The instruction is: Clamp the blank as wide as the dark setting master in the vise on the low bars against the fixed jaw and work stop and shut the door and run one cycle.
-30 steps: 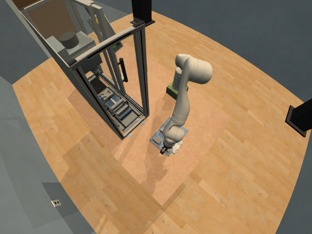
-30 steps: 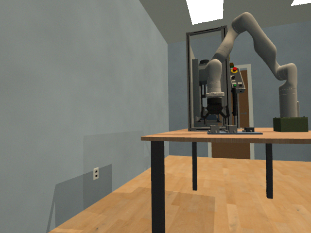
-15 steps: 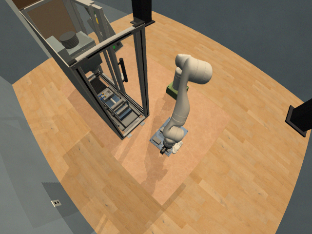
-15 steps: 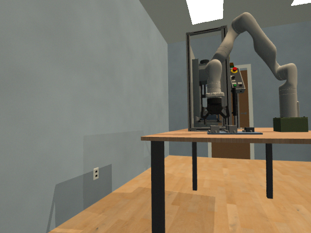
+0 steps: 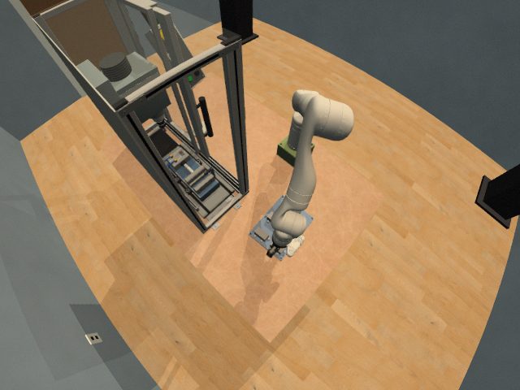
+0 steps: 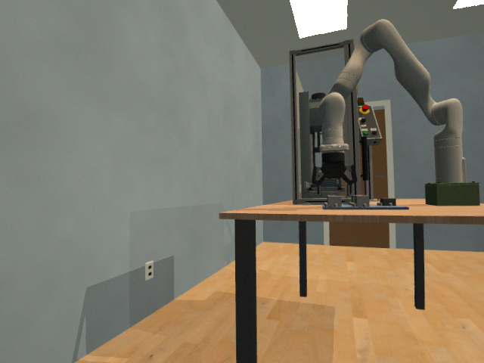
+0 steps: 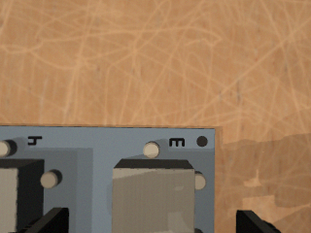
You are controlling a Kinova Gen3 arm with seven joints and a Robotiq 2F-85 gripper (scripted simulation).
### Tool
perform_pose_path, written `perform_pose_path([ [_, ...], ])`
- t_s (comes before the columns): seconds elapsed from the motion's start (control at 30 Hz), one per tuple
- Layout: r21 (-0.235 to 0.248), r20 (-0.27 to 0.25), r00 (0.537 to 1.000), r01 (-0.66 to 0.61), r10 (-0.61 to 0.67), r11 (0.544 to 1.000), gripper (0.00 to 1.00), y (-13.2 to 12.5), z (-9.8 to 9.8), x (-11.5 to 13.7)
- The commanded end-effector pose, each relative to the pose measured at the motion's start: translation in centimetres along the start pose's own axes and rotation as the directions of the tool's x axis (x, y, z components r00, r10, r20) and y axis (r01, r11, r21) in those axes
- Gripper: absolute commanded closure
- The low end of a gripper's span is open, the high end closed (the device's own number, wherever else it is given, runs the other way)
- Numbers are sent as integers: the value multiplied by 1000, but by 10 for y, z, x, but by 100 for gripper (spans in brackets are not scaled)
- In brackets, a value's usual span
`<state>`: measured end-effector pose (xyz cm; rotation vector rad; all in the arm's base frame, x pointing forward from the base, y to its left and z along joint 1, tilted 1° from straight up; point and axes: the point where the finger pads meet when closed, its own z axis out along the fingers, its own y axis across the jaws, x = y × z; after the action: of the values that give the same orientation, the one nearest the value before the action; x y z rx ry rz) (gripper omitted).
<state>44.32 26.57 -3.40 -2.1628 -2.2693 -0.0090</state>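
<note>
Scratched tan bench (image 5: 235,277) (image 6: 273,212) (image 7: 121,58) bordered the plate (image 7: 102,136). I had the fingers (image 5: 270,253) (image 6: 353,175) wide open, holding nothing; from the wrist, one blank (image 7: 153,201) appeared between them. Its sides ran square to the plate's nearby edge; cropping hid its long axis. The plate carried several blocks; the guard (image 5: 244,126) (image 6: 292,117) enclosed the vise (image 5: 201,178).

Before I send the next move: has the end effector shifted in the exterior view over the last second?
No, the end effector hangs at the same spot against the guard frame.
</note>
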Motion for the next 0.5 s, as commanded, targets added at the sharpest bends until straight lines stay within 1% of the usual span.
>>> perform_pose_path([
  [0.0,-4,-4,1000,1,-1,1000,0,3,0,1],
  [0.2,-4,-4,1000,1,-1,1000,0,3,0,1],
  [0.23,-2,-1,1000,0,0,1000,90,1,-1,0],
  [0.47,-2,-1,1000,0,0,1000,90,1,-1,0],
])
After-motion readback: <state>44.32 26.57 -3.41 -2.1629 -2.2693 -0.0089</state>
